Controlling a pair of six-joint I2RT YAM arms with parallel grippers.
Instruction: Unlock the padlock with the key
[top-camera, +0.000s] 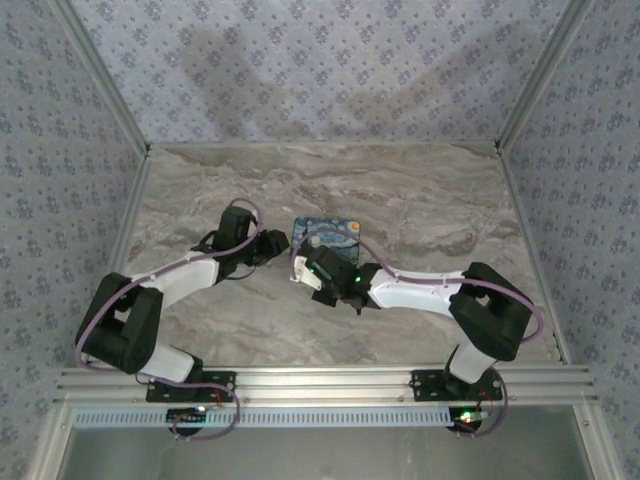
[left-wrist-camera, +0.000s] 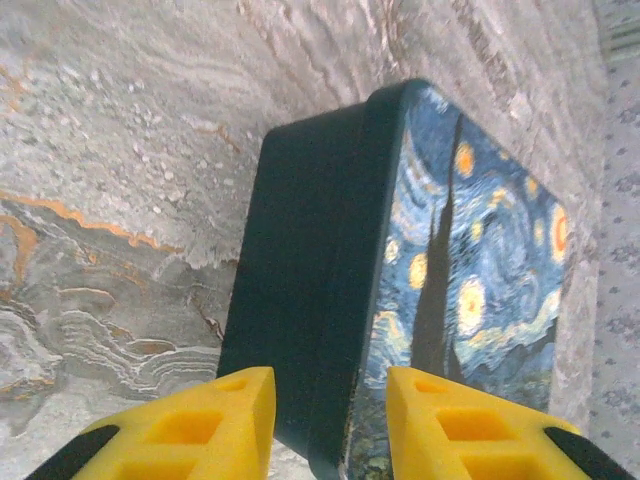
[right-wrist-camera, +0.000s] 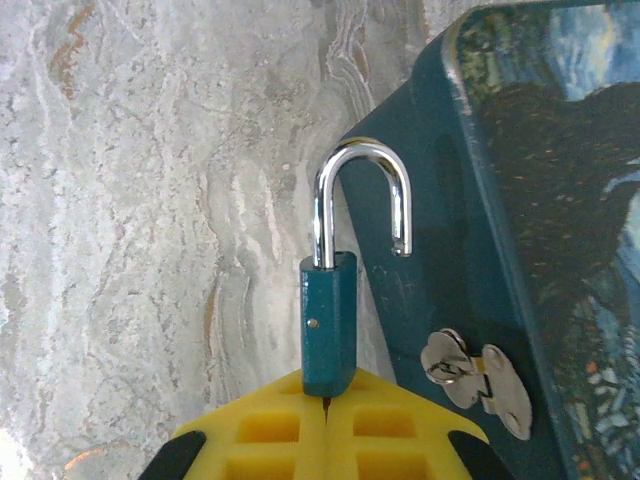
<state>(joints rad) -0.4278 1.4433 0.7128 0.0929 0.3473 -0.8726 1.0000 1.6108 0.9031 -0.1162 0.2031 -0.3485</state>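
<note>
Right wrist: padlock (right-wrist-camera: 328, 320), shackle (right-wrist-camera: 360, 152) open, is pinched in closed right jaws; left jaws are part open and empty beside the box (left-wrist-camera: 470, 260). Unlocking is judged done; setting down is called for.

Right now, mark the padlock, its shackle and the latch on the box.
padlock (right-wrist-camera: 328, 318): right wrist view, middle of the blue body.
shackle (right-wrist-camera: 362, 150): right wrist view, top of the silvery arch.
latch (right-wrist-camera: 478, 382): right wrist view, silvery plate on the box (right-wrist-camera: 435, 230) side wall.
</note>
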